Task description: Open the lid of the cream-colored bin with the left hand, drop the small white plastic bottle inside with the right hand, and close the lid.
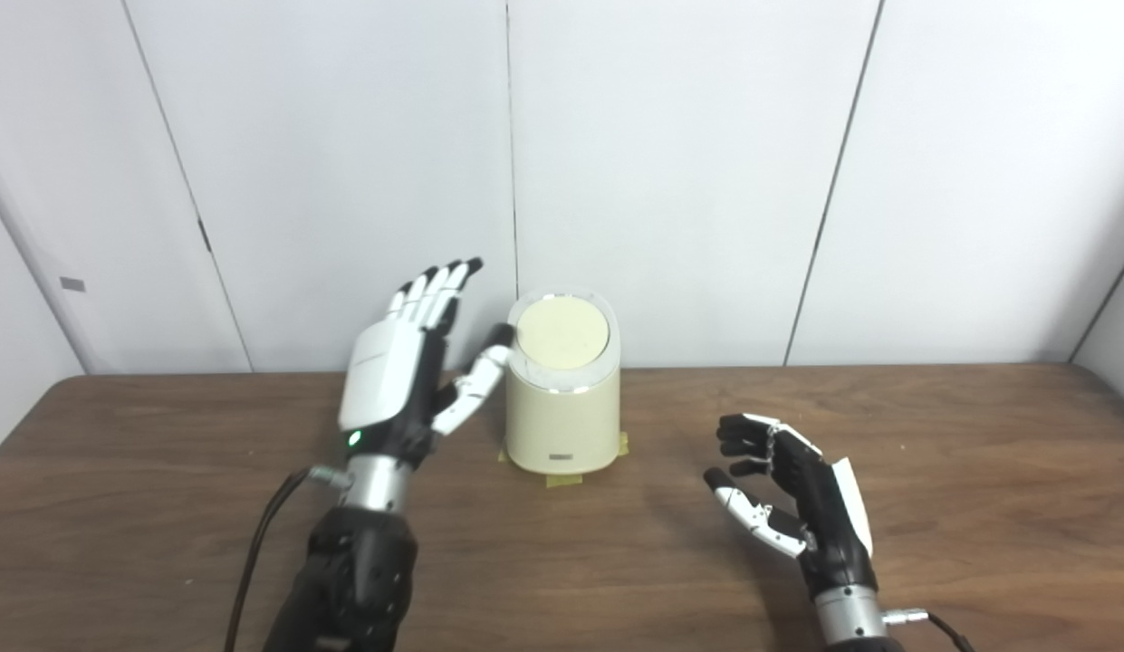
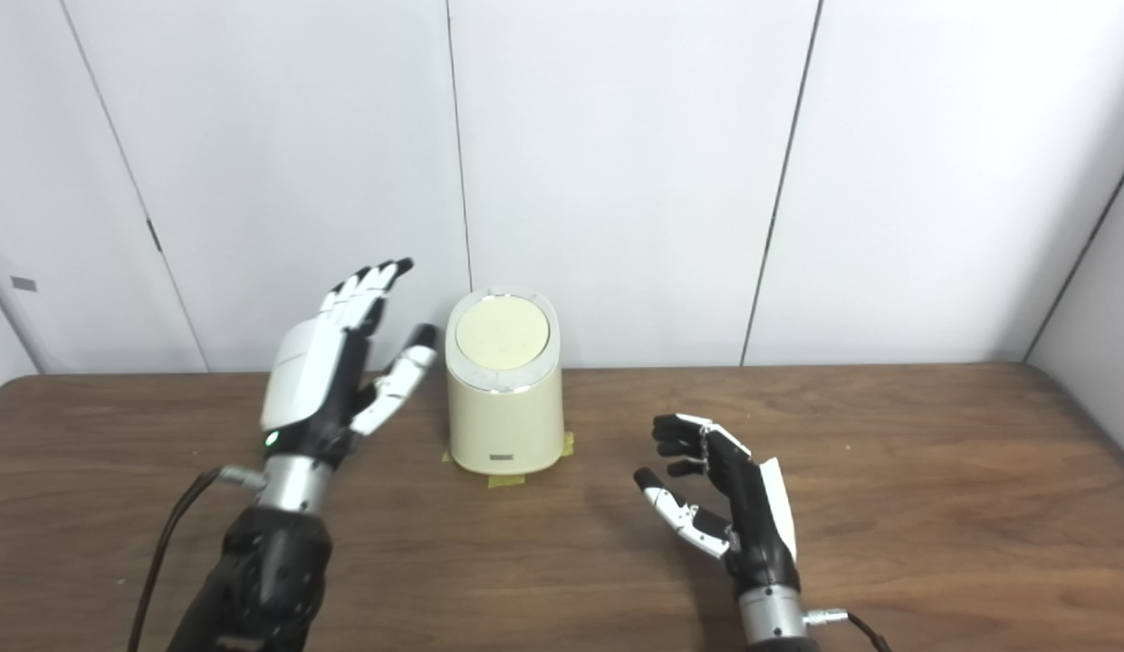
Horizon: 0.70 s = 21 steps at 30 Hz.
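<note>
Hands empty, lid shut, no bottle anywhere in view.

Left hand [image 1: 389,376] is raised just left of the bin [image 1: 563,421], fingers spread wide, thumb tip at the rim beside the lid [image 1: 562,331]. Right hand [image 1: 792,493] hovers low over the table [image 1: 978,507], fingers loosely curled, holding nothing. Bin stands taped down at the table's back, by the wall. If the lid must open, press or lift at its edge and don't shove the bin sideways.

White-shelled black hands [image 1: 394,380], black-tipped fingers [image 1: 435,288]
</note>
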{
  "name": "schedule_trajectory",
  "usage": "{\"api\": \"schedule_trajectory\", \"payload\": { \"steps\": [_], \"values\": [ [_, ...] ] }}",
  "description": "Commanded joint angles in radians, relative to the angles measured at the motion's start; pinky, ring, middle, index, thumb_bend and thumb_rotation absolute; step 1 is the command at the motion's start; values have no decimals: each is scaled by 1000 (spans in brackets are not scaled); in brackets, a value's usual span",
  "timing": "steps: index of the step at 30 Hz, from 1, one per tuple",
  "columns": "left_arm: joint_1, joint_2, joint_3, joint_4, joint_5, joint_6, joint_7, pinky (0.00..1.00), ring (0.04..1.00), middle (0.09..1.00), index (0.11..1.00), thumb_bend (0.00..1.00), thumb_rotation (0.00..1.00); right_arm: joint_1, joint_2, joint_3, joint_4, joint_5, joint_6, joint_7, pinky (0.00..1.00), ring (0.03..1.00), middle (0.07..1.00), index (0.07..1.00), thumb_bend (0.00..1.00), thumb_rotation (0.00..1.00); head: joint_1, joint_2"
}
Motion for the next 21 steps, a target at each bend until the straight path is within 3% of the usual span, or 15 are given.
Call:
{"api": "schedule_trajectory", "payload": {
  "steps": [1,5,10,17,21],
  "values": [
    [-4,-11,25,-21,-92,-91,40,821,861,843,828,233,889,-5,5,-2,-8,-10,-38,-15,585,665,674,669,230,201,0,3],
    [74,-23,64,-57,-204,-144,35,712,792,796,788,184,806,-4,9,-9,-15,-13,-42,-28,589,667,684,681,219,274,3,0],
    [169,-34,92,-87,-248,-172,42,672,757,771,765,188,769,6,17,-17,-39,23,-18,-18,590,674,690,691,222,251,9,2],
    [242,-45,99,-57,-259,-225,53,586,702,744,744,201,378,14,16,-16,-67,56,-3,15,614,689,696,695,214,251,11,3],
    [270,-65,112,-51,-271,-225,63,620,723,755,742,210,410,16,15,-24,-68,69,-14,19,606,688,694,695,219,220,18,0]
  ]
}}
